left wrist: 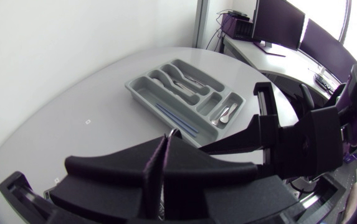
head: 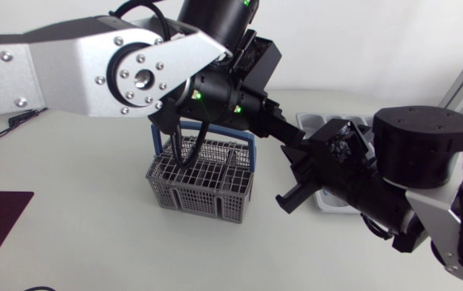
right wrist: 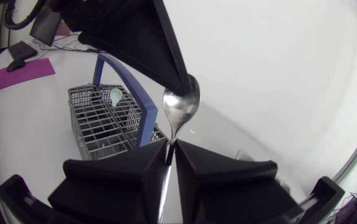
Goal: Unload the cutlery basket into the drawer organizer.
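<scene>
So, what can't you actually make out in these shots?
Spoon: in the right wrist view its handle is buried inside the right pincer; the head view does not show it among the arms.
Drawer organizer: head view, mostly covered by both arms.
Cutlery basket: head view, the left arm covers its back edge; contents too small to tell.
Left pincer: the right wrist view shows only one side of it.

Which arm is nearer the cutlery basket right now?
Left. The left arm extends over the cutlery basket; the right arm is beside it, over the drawer organizer. The left pincer and right pincer grip one spoon.
</scene>
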`<action>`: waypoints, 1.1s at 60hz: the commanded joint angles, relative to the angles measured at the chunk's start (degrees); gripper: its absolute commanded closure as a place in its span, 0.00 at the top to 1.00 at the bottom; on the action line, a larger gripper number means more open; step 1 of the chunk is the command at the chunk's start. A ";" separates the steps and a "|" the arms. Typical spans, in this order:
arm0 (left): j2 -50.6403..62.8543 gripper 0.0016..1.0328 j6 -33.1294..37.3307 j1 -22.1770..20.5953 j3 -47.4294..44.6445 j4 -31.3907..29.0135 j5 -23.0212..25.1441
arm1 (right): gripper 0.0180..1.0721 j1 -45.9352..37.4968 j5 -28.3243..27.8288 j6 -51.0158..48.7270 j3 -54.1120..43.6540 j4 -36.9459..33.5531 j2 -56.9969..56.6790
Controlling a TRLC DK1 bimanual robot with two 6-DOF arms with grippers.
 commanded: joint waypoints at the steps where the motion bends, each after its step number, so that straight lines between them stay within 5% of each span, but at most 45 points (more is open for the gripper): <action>1: 0.98 0.12 -1.26 -0.18 1.40 1.35 0.49 | 0.05 0.81 -0.70 1.33 0.96 -1.03 0.95; 32: 0.45 0.21 -1.53 -0.18 1.84 1.35 0.93 | 0.05 0.99 -4.66 1.42 2.02 -6.13 -0.28; 48: -1.75 0.65 -1.53 0.70 2.37 1.27 0.93 | 0.05 1.69 -6.50 1.33 2.28 -9.73 -1.69; 59: -3.94 0.68 -1.35 3.07 2.98 1.18 1.01 | 0.05 0.02 -9.40 -0.78 1.49 -13.16 -3.97; 66: -6.32 0.72 -0.56 5.45 2.90 1.00 1.10 | 0.05 -7.01 -16.96 -3.42 1.58 -16.68 -5.90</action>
